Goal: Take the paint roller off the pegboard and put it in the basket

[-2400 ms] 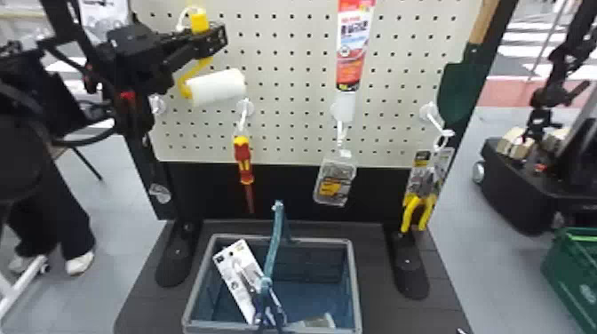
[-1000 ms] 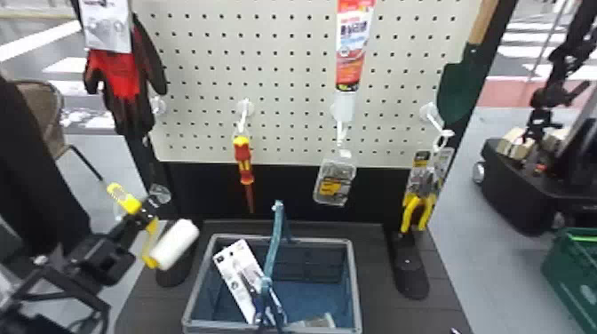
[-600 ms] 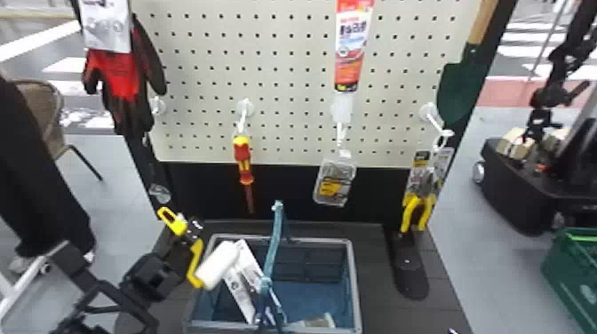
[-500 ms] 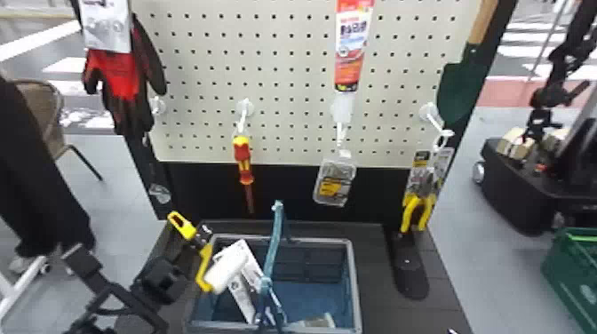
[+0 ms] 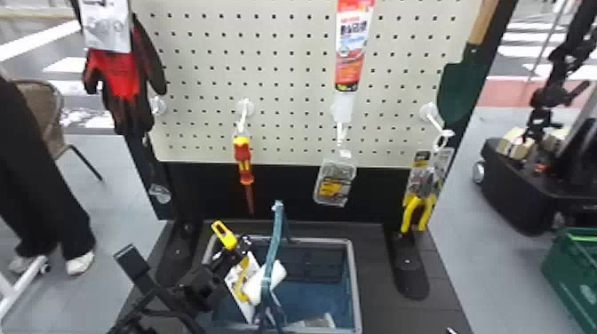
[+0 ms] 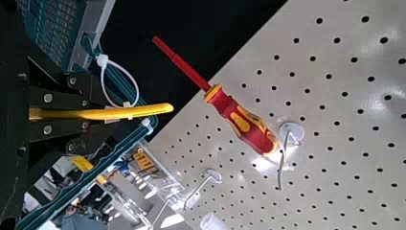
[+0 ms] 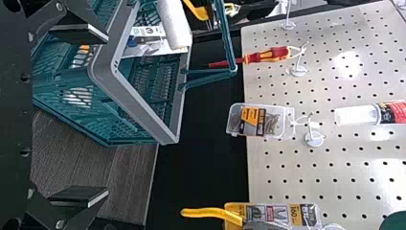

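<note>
I'm watching the robot's left gripper (image 5: 240, 248) coming in from about 7 o'clock, and its fingers are closing firmly around the yellow handle of the paint roller (image 5: 253, 287). The roller is sitting over the 9 o'clock part of the basket (image 5: 354, 284), its white sleeve crossing behind the basket's upright blue handle (image 5: 276, 231), while the grip end is pointing up toward 10 o'clock. Beneath the sleeve a white card pack (image 5: 236, 282) is leaning inside the basket; I cannot tell whether the two are touching. A small clear pack (image 5: 326, 320) is lying near the basket's 5 o'clock corner. The right gripper (image 5: 451, 331) is waiting out at 5 o'clock, its fingers standing wide apart with nothing between them. On the pegboard (image 5: 288, 80), a red and yellow screwdriver (image 5: 243, 160) is hanging at 11 o'clock from the basket, a clear box (image 5: 335, 184) at 1 o'clock, and yellow-handled pliers (image 5: 417, 211) at 2 o'clock.
</note>
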### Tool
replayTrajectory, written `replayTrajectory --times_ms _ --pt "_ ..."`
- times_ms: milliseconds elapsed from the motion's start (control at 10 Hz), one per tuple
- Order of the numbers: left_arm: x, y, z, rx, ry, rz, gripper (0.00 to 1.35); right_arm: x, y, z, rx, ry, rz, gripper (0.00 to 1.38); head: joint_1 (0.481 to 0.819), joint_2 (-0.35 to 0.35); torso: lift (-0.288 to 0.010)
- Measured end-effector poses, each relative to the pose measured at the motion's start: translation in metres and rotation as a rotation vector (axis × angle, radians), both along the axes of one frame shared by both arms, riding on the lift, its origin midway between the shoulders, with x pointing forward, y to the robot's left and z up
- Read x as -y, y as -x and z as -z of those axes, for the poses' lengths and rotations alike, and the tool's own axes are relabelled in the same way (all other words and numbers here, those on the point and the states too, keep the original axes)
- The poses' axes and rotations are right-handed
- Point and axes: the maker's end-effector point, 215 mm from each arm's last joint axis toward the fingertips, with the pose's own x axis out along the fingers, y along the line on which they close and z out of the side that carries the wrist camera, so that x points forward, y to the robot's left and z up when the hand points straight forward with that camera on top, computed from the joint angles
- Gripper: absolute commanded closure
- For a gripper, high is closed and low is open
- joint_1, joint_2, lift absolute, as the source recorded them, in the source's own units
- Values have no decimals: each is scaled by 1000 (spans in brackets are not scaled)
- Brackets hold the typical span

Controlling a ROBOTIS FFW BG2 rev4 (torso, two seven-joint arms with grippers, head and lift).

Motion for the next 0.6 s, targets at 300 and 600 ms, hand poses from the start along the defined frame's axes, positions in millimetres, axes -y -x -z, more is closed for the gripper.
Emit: replayTrajectory --times_ms 300,600 --pt "2 -2 0 5 -19 9 102 0 0 0 1 0 -3 180 549 0 -100" --pt "-4 -5 -4 23 -27 -7 176 0 0 1 -2 0 -4 180 549 0 -100"
